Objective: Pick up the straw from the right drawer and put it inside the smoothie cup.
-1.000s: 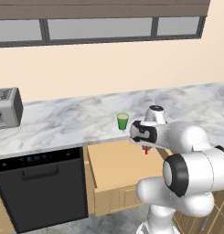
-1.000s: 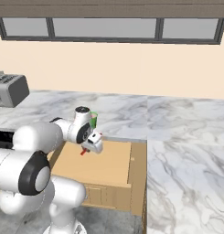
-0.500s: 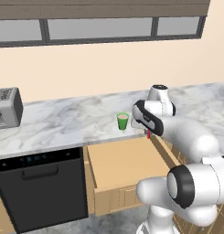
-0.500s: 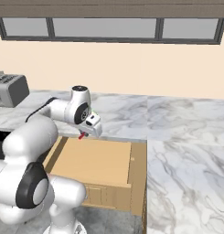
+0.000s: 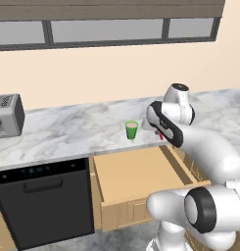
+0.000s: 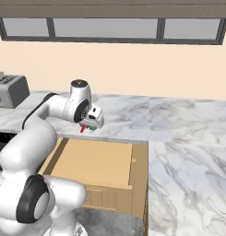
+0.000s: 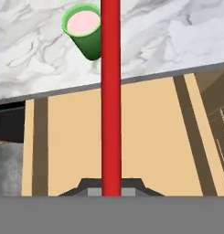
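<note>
My gripper (image 5: 158,133) is shut on the straw (image 7: 110,91), a thin red stick running straight up the middle of the hand view. A short red end of the straw (image 5: 160,137) shows below the hand, just right of the smoothie cup (image 5: 132,130). The green cup stands upright on the marble counter near its front edge, with pale pink content at its top (image 7: 84,23). The right drawer (image 5: 136,171) is pulled open below, its tan bottom bare. From the right base view, my gripper (image 6: 89,125) hangs over the counter edge, with the straw (image 6: 82,129) poking out and the cup (image 6: 92,128) mostly hidden behind it.
A silver toaster (image 5: 6,116) sits at the counter's far left. A black dishwasher (image 5: 43,196) is left of the open drawer. The marble counter (image 6: 188,138) wraps around to the right. A window band runs along the wall above.
The hand has risen out of the drawer with the straw and moved back toward the counter edge, ending close beside the cup. The cup and drawer have not moved.
</note>
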